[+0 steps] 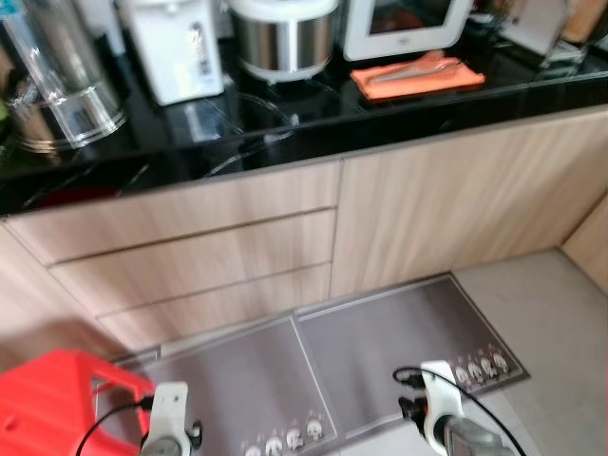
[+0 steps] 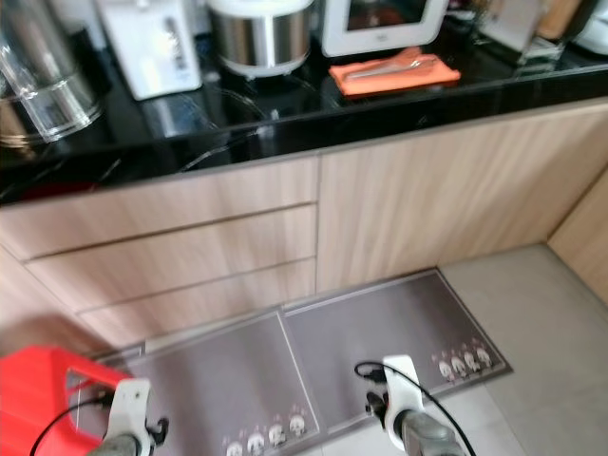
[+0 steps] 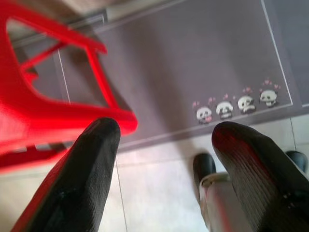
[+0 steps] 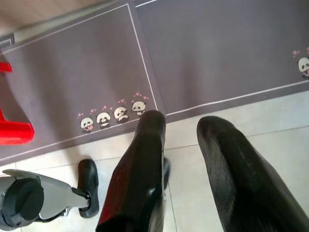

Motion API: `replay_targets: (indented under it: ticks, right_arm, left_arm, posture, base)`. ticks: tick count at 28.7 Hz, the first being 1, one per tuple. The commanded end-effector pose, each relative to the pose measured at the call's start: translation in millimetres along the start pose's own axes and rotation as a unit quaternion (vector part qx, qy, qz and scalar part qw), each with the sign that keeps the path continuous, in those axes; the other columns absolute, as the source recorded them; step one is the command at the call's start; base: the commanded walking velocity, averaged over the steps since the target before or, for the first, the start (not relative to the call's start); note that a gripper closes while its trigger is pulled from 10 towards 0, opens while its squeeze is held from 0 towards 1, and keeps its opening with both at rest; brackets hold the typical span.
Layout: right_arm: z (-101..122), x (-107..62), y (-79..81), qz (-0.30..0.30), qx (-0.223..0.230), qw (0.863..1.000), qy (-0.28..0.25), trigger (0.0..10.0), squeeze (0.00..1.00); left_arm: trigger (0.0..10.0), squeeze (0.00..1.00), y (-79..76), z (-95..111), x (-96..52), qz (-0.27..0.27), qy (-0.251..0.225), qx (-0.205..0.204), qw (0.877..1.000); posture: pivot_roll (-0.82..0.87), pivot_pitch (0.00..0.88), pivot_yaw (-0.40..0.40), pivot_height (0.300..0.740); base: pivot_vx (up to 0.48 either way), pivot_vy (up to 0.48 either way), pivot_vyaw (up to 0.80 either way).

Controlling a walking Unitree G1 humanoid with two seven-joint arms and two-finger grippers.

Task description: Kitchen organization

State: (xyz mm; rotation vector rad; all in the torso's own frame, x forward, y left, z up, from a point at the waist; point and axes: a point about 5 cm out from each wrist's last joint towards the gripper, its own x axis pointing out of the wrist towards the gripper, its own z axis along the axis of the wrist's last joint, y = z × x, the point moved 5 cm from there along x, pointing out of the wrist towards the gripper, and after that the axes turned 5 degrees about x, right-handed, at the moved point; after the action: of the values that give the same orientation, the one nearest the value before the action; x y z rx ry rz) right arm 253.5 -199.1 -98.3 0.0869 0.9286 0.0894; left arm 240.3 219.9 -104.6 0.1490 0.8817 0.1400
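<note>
**Both arms idle, counter items waiting ahead**

You are standing in front of the black countertop (image 1: 313, 114) with both arms hanging low, so nothing is in hand yet. The left gripper (image 3: 164, 140) points down at the floor with its fingers spread well apart and empty, just beside the red plastic stool (image 1: 52, 399). The right gripper (image 4: 181, 145) also hangs over the tiles with a moderate gap between its fingers, holding nothing.

The things you would likely sort sit up on the counter: an orange cloth (image 1: 416, 74) with what looks like tongs (image 1: 413, 68) lying on it, kept in front of a white appliance (image 1: 404, 24); a steel rice cooker (image 1: 283, 38); a white water dispenser (image 1: 176, 47); and a clear jug (image 1: 62, 85) at the left. Below you, the grey panda mats (image 1: 380, 351) cover the floor along the wooden drawers (image 1: 199, 256).

I judge the task barely begun; you need to raise an arm to counter height first.
</note>
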Motion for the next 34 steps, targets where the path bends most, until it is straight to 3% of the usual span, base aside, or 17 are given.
replay_targets:
  ticks: [1,7,16,30,34]
  right_arm:
    - [-5.1,-1.5,-4.5,-0.004,0.001,1.0,0.008,10.0,0.0]
    - [-5.1,-1.6,-4.3,-0.002,-0.002,1.0,0.009,10.0,0.0]
    - [-5.6,-1.7,-4.7,-0.002,-0.003,1.0,0.011,10.0,0.0]
    - [-6.5,-2.0,-5.7,-0.003,-0.003,1.0,0.013,10.0,0.0]
    - [-6.3,-2.1,-6.3,-0.006,-0.008,1.0,0.011,10.0,0.0]
  left_arm:
    - [10.0,0.0,-4.0,-6.6,-0.7,-0.004,0.013,0.025,1.0]
    - [10.0,0.0,-3.0,-8.8,-1.1,-0.001,0.015,0.017,1.0]
    - [10.0,0.0,-2.9,-11.5,-1.6,-0.006,0.016,0.036,0.999]
    - [10.0,0.0,1.2,-12.8,-2.0,0.0,0.014,0.013,1.0]
    - [10.0,0.0,2.1,-11.8,-2.1,-0.002,0.009,0.024,1.0]
  posture:
    - [-0.07,0.0,0.041,0.74]
    - [-0.07,0.0,0.042,0.74]
    - [-0.08,0.0,0.043,0.74]
    - [-0.09,0.0,0.052,0.74]
    - [-0.09,0.0,0.056,0.74]
  base:
    - [0.0,0.0,-0.69]
    - [0.0,-0.274,-0.69]
    - [0.0,0.0,-0.69]
    - [0.0,0.0,-0.69]
    - [0.0,0.0,-0.69]
